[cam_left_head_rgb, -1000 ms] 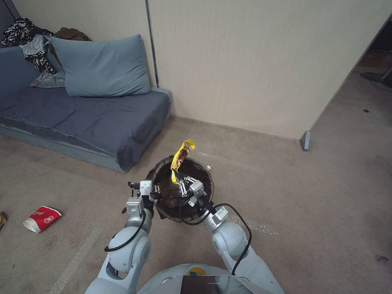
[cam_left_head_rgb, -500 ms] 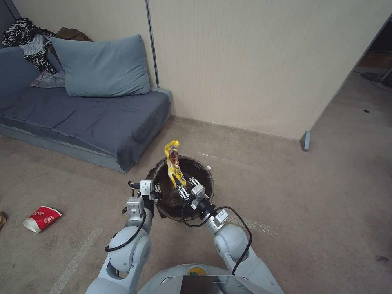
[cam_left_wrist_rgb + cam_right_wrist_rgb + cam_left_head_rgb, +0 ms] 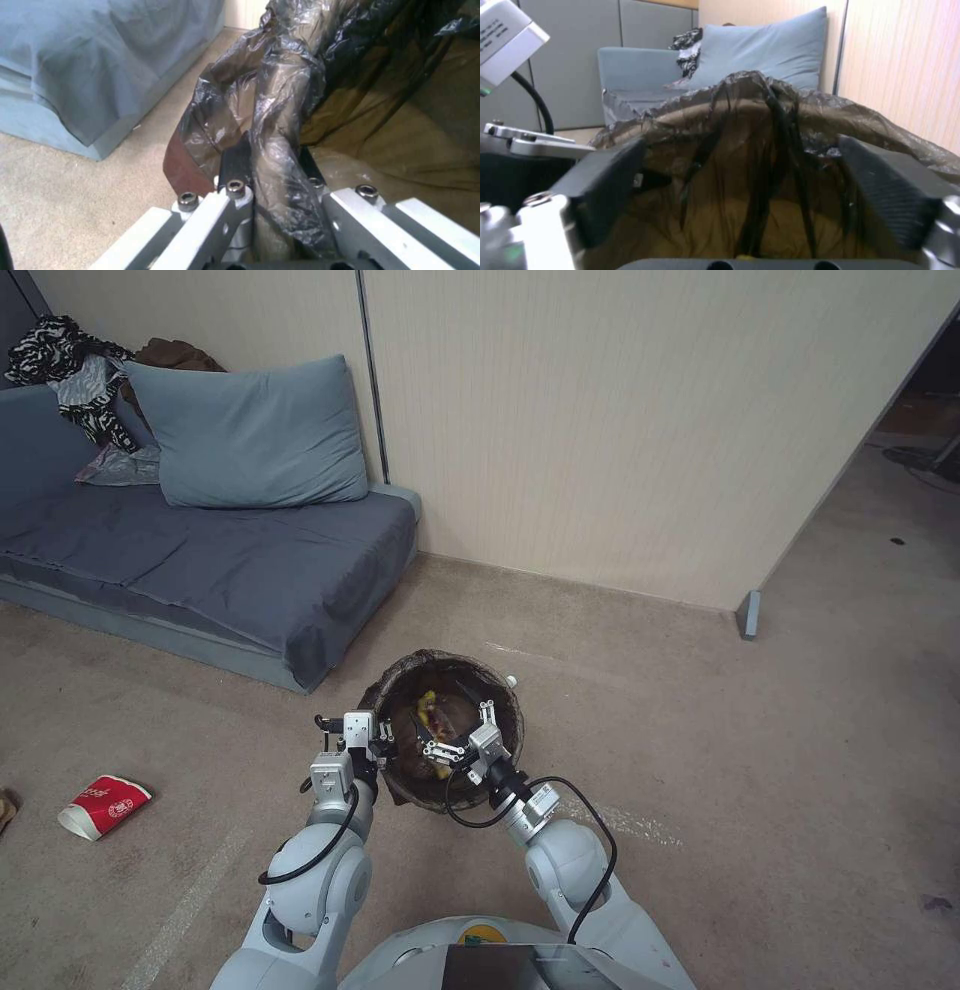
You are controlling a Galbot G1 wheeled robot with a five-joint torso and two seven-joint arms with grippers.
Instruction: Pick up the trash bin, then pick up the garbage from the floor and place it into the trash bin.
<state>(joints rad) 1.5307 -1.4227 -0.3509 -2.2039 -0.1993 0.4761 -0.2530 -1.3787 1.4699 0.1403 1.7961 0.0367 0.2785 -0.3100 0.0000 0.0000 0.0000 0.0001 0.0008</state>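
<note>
The trash bin (image 3: 497, 683), lined with a dark brown bag, hangs in front of me above the carpet. My left gripper (image 3: 381, 749) is shut on its near-left rim; in the left wrist view the fingers (image 3: 235, 161) clamp the rim and crumpled liner (image 3: 280, 112). My right gripper (image 3: 462, 731) hovers open over the bin's mouth, nothing between its pads (image 3: 605, 180). A yellow snack wrapper (image 3: 431, 716) lies inside the bin. One piece of garbage, a red-and-white paper cup (image 3: 101, 805), lies on the floor at the left.
A low grey sofa (image 3: 240, 560) with a blue pillow (image 3: 250, 435) and zebra-striped cloth (image 3: 60, 360) stands at the back left. A beige wall panel (image 3: 650, 420) runs behind the bin. A tan scrap (image 3: 5, 806) lies at the left edge. Open carpet spreads to the right.
The yellow wrapper, held upright in the right gripper before, has dropped into the bin, and the right gripper has opened. The left arm and bin have stayed put.
</note>
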